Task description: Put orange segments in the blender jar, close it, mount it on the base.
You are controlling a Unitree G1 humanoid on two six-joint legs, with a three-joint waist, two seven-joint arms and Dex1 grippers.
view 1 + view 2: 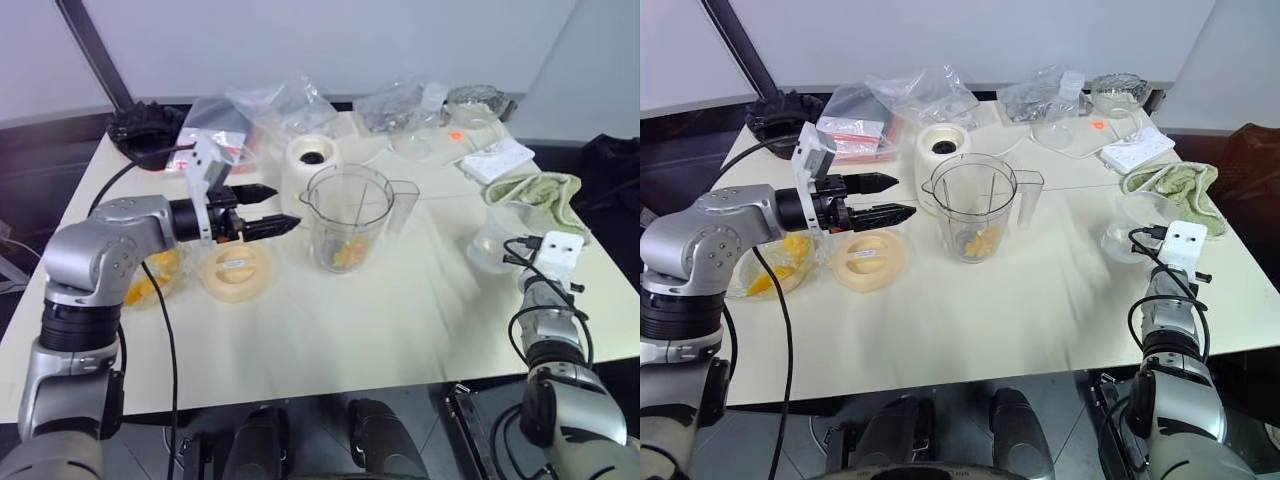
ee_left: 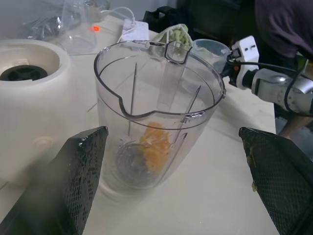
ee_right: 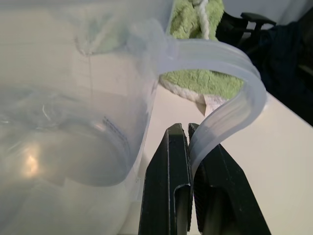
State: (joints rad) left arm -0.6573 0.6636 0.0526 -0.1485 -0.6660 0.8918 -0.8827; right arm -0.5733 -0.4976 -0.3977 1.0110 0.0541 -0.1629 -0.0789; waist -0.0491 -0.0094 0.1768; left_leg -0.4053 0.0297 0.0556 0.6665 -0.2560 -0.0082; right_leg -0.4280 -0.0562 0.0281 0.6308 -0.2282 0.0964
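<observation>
Just beyond the spread left fingers (image 2: pixel 83 166) stands the blender jar (image 2: pixel 159 112); right fingers (image 3: pixel 168 171) clenched.

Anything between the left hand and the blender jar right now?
Nothing visible. The left hand, fingers wide open, points straight at the blender jar across bare table. The pale round lid lies below the hand, off that line, and the base stands behind the jar.

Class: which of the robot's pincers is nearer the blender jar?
Left. The left pincer hovers open beside the jar; the right pincer, shut, is far off by a clear cup.
</observation>
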